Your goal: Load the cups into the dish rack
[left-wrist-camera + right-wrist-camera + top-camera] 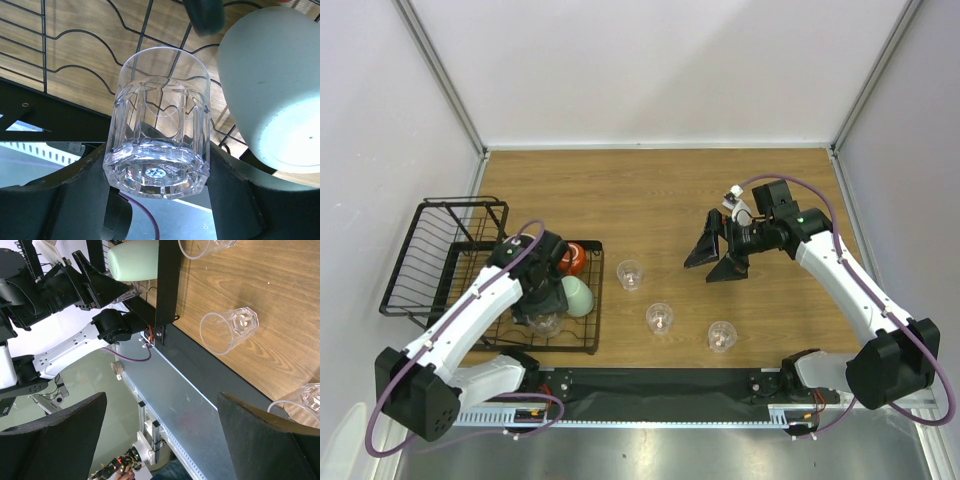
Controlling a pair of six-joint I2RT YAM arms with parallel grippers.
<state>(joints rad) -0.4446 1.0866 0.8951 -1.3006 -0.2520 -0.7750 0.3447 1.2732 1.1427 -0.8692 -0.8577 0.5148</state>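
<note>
- my left gripper is closed on a clear tumbler. one dark finger is against each side near its thick base, and its mouth points away from my wrist.
- this held tumbler hangs over the flat grid of the black wire dish rack. i cannot tell whether it touches the wires.
- just beside it on the grid lies a pale mint-green cup. an orange-red cup sits farther back on the same grid.
- the rack's taller basket is at its far left end.
- my right gripper hangs above the wooden table with its jaws spread wide and nothing between them.
- three clear tumblers stand on the table between my arms: one close to the rack, one nearer the table's front edge, and one below my right gripper.
</note>
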